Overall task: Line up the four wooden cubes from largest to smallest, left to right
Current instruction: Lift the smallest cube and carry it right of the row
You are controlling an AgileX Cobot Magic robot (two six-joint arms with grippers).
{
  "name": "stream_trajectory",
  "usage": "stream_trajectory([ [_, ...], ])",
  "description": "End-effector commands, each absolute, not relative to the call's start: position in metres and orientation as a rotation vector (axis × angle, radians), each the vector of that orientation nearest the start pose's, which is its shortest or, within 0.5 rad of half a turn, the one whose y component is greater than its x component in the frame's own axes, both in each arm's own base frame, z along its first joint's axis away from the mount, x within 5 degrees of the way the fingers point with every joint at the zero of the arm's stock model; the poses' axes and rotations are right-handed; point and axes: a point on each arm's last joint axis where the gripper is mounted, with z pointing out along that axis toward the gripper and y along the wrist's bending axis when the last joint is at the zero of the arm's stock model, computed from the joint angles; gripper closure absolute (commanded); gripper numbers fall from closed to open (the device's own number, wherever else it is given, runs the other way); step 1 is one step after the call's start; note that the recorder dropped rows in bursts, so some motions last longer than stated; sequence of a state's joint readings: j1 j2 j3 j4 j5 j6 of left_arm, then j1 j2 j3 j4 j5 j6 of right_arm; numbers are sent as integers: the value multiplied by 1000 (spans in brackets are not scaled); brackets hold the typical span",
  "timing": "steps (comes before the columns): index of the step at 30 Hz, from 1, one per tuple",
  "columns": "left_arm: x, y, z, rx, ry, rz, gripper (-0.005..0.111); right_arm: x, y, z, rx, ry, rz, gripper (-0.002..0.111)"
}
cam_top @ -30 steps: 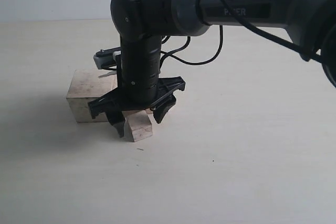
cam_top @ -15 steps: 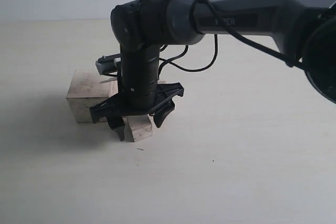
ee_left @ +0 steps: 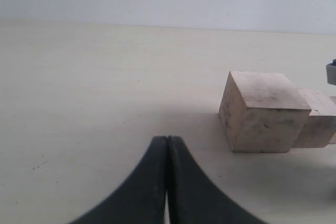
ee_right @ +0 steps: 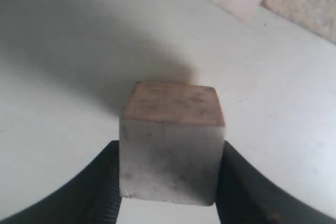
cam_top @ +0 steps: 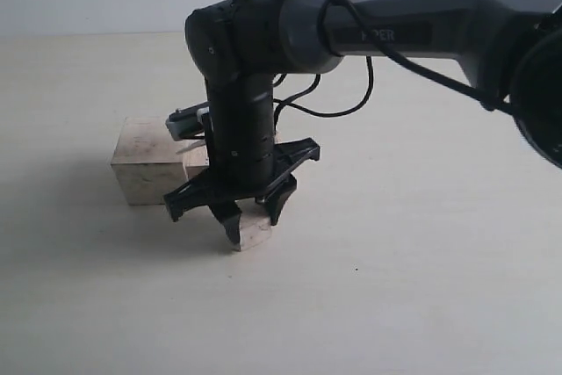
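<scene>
The right gripper (cam_top: 252, 213) points straight down and is clamped on the small cube (cam_top: 255, 234). In the wrist view its two dark fingers (ee_right: 105, 182) press flat against opposite faces of the block, whose top face shows tan and mottled between them. The cube sits low between the fingertips, at the surface (cam_top: 421, 287) or barely off it; I cannot tell which. A soft shadow lies on the surface right under the gripper.

Just behind the gripper, on the side toward the left arm, stands the mid cube (cam_top: 197, 159), mostly hidden by the gripper's black wrist. Past that is the big cube (cam_top: 140, 160), upright and square on the surface. The two blocks stand tight together, side by side, and both are clear of the held cube. The right arm (cam_top: 421, 15) stretches in from the far right, with a black cable looping off it above the gripper.

The left gripper (ee_left: 167, 141) is well away from all this, its jaws pressed together with nothing between them, held well above bare surface. Ahead of it are the big cube (ee_left: 262, 111) and, tucked beside that, the mid cube (ee_left: 317, 116).
</scene>
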State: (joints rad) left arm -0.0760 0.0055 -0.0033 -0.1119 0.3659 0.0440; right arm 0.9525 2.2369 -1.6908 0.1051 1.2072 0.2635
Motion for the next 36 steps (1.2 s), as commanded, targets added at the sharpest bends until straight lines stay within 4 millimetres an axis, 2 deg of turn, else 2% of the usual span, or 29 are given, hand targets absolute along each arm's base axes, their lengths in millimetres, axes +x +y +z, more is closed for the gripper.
stream_trajectory([
  [1,53,-8,181,50,1837,-135,107,235,352,202,-1197,2939,212,108],
  [4,53,-8,181,50,1837,-135,107,231,334,266,-1305,2712,280,108],
  [5,53,-8,181,50,1837,-135,107,232,327,277,-1294,2682,280,108],
  [6,53,-8,181,50,1837,-135,107,239,313,296,-1239,2647,272,108],
  [7,53,-8,181,50,1837,-135,107,243,306,302,-1214,2636,261,108],
  [8,53,-8,181,50,1837,-135,107,255,288,315,-1141,2622,237,108],
  [11,53,-8,181,50,1837,-135,107,274,264,324,-1026,2639,230,108],
  [12,53,-8,181,50,1837,-135,107,286,249,325,-957,2659,220,108],
  [13,53,-8,181,50,1837,-135,107,294,241,323,-919,2678,210,108],
  [15,53,-8,181,50,1837,-135,107,304,227,309,-1138,2630,153,108],
  [18,53,-8,181,50,1837,-135,107,308,217,284,-1640,2433,76,108],
  [19,53,-8,181,50,1837,-135,107,307,214,269,-1882,2313,50,108],
  [21,53,-8,181,50,1837,-135,107,306,214,254,-2034,2248,53,108],
  [25,53,-8,181,50,1837,-135,107,306,214,235,-2101,2265,65,108],
  [29,53,-8,181,50,1837,-135,107,309,216,233,-2076,2244,62,108],
  [36,53,-8,181,50,1837,-135,107,305,226,229,-2011,2270,240,108],
])
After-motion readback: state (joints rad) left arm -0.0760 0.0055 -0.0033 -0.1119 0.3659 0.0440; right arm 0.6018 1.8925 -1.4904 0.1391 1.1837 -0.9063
